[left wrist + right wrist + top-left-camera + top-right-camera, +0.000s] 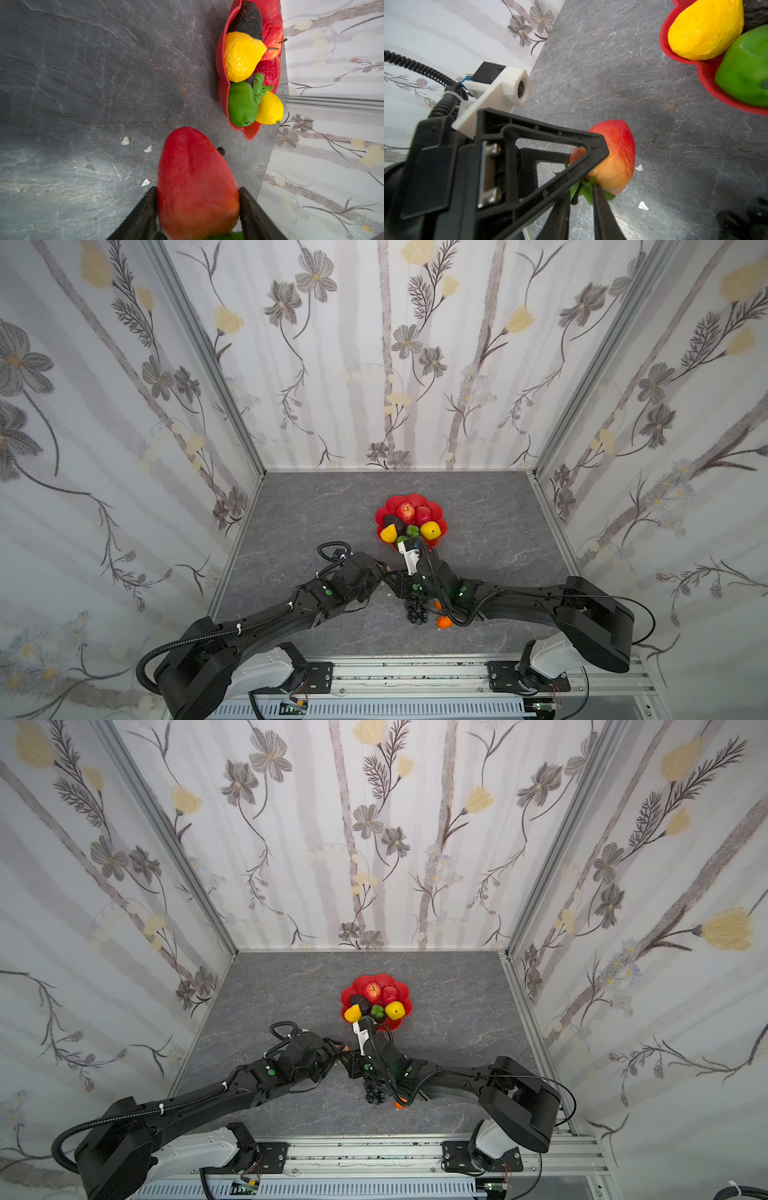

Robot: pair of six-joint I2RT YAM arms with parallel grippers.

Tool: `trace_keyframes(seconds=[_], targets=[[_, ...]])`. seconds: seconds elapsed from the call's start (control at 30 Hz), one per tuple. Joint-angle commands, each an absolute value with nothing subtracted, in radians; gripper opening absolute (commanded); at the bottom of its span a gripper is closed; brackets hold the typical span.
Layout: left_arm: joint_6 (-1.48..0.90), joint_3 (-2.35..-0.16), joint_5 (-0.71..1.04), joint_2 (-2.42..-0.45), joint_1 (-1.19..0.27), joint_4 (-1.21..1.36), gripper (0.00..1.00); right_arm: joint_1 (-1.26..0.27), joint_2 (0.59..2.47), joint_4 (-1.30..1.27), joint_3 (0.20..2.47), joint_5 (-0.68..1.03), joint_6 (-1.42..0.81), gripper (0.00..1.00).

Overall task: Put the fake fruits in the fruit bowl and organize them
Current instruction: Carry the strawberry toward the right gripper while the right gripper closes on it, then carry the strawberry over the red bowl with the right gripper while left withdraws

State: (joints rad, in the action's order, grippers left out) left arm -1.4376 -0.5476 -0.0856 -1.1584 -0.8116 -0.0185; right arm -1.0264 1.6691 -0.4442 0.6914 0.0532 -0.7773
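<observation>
Here, red-orange fruit [193, 162] sat clamped in left gripper [197, 190]; jaws of right gripper [583, 196] stood narrow about the fruit's green leaves [609, 196], perhaps pinching them; release wanted surer hold first

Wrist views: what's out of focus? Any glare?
Left wrist view: red-orange fruit soft, too near the lens, as are the fingers; yellow pear in the fruit bowl sharp. Right wrist view: black grapes blurred in the corner. No harsh glare in either.
</observation>
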Motion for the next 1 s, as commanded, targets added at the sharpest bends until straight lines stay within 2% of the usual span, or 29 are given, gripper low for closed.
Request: trace_keyframes(seconds=[0.0,0.73,0.87,0.97], targets=[[-1.439,-0.546,-0.081,-1.158,-0.815,0.001,0.60,-1.028,1.672,-0.467,0.703,0.055,-0.787,0.20],[-1.412,-0.562,-0.090,-1.164,-0.828,-0.021,0.61,-1.028,1.686,-0.390,0.742,0.032,-0.781,0.04],[-1.402,-0.559,-0.094,-1.163,-0.828,-0.016,0.63,-1.029,1.679,-0.377,0.745,0.029,-0.776,0.01],[-1.386,-0.557,-0.097,-1.155,-0.826,-0.016,0.71,-1.029,1.674,-0.360,0.750,0.025,-0.773,0.00]])
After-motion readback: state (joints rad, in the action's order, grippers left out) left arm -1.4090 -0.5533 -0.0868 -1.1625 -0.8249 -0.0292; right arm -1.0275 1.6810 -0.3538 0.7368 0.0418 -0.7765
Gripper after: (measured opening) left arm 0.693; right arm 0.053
